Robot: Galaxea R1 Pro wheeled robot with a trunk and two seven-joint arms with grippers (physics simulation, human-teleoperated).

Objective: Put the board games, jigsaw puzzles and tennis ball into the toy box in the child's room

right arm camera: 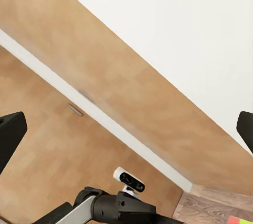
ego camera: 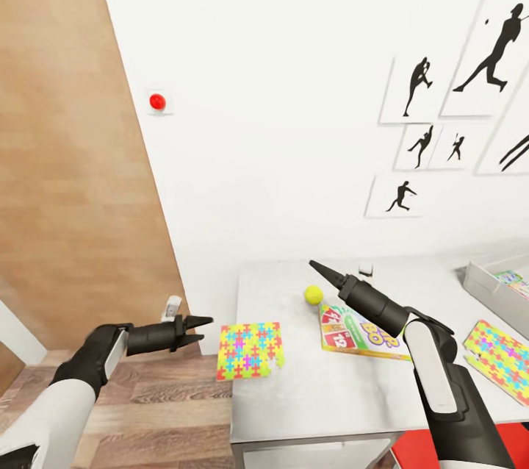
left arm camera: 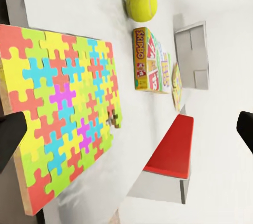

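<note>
head view: the left gripper (ego camera: 197, 330), fingers spread, hovers just off the table's (ego camera: 316, 395) left edge, level with a jigsaw puzzle (ego camera: 250, 350) overhanging that edge. it looks thin, stiff and light, so pinch the overhang. the tennis ball (ego camera: 314, 295), skip-bo box (ego camera: 360, 333) and right gripper (ego camera: 321, 270) sit clear.

left wrist view: jaws wide, puzzle edge ahead.

right wrist view: fingers well apart, facing the wood door (right arm camera: 79, 92).

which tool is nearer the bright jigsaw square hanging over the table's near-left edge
Left. The left tool sits open just off the table's edge beside the multicoloured jigsaw puzzle square. The right tool is raised above the pale grey table, beyond the yellow-green tennis ball.
</note>
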